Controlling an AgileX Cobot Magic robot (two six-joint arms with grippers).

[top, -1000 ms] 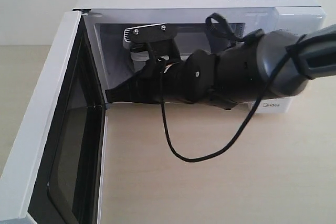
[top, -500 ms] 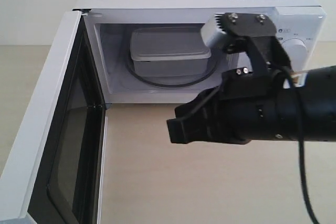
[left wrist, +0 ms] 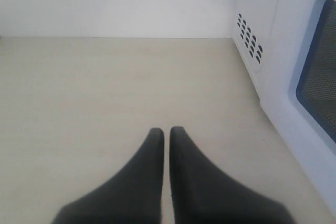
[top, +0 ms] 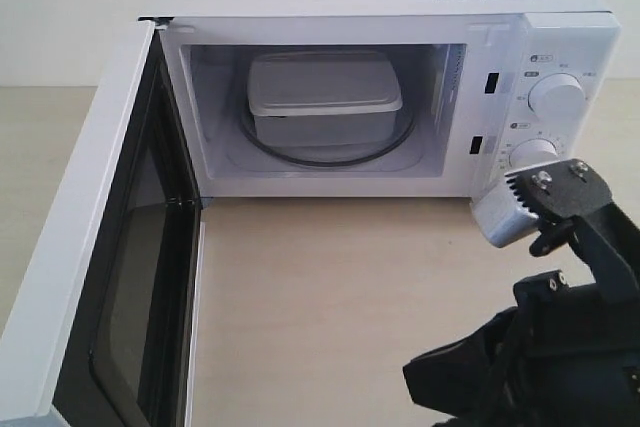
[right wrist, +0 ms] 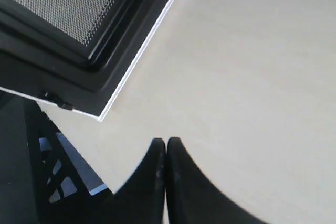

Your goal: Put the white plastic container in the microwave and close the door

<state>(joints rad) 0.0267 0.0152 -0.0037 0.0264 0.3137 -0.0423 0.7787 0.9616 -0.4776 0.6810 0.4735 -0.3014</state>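
Observation:
The white plastic container (top: 322,97) rests on the glass turntable (top: 325,152) inside the microwave (top: 400,7). The door (top: 110,247) hangs wide open at the left, its black inner frame facing the cavity. My right gripper (top: 430,385) sits at the front right, shut and empty; in the right wrist view its tips (right wrist: 166,142) hover over bare table near the door's lower corner (right wrist: 79,40). My left gripper (left wrist: 164,131) is shut with nothing in it, over the table beside the microwave's vented side (left wrist: 252,40) and the door's outer face (left wrist: 315,77). It does not show in the exterior view.
Light wooden tabletop (top: 340,287) stretches in front of the microwave. Two round dials (top: 555,97) sit on its right panel. The right arm's silver wrist camera mount (top: 525,202) stands before the lower dial. A dark frame below the table's edge (right wrist: 31,177) shows in the right wrist view.
The right arm has drawn back out of the cavity toward the front right and risen slightly. The container stays on the turntable. The door has not moved.

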